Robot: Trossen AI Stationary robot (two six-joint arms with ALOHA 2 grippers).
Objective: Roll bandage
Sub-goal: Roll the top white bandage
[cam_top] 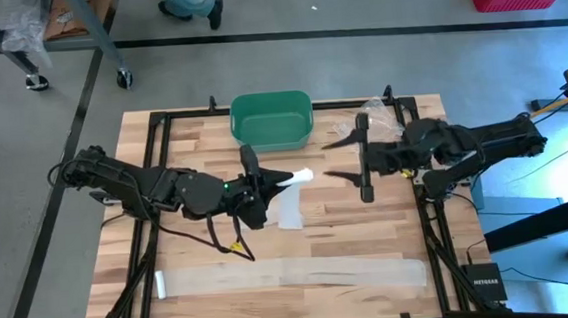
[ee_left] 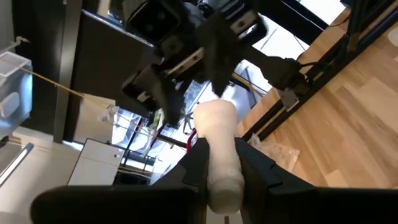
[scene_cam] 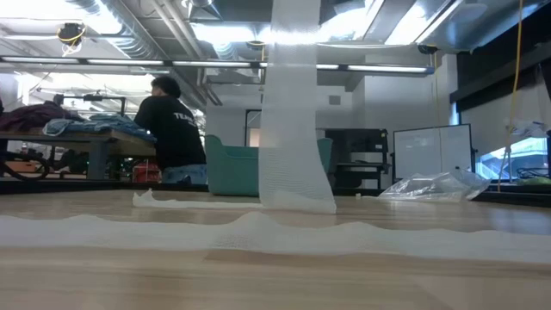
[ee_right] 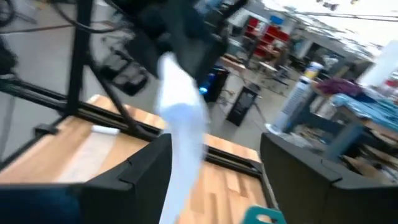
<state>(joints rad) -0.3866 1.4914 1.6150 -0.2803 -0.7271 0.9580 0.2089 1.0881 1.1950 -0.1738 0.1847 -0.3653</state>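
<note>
my left gripper [cam_top: 278,182] pinching bandage roll [cam_top: 298,177], mid-table | tail drapes to table [cam_top: 201,255] | right gripper [cam_top: 363,159] spread, facing it | bin [cam_top: 271,120] at far edge

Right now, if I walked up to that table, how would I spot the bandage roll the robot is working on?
Find the green tub at the table's far edge. Just in front of it, the left gripper is shut on a short white bandage roll, held above the wood with a strip hanging down from it. Unlike the long strip lying flat near the front edge, it is wound up and lifted.
</note>
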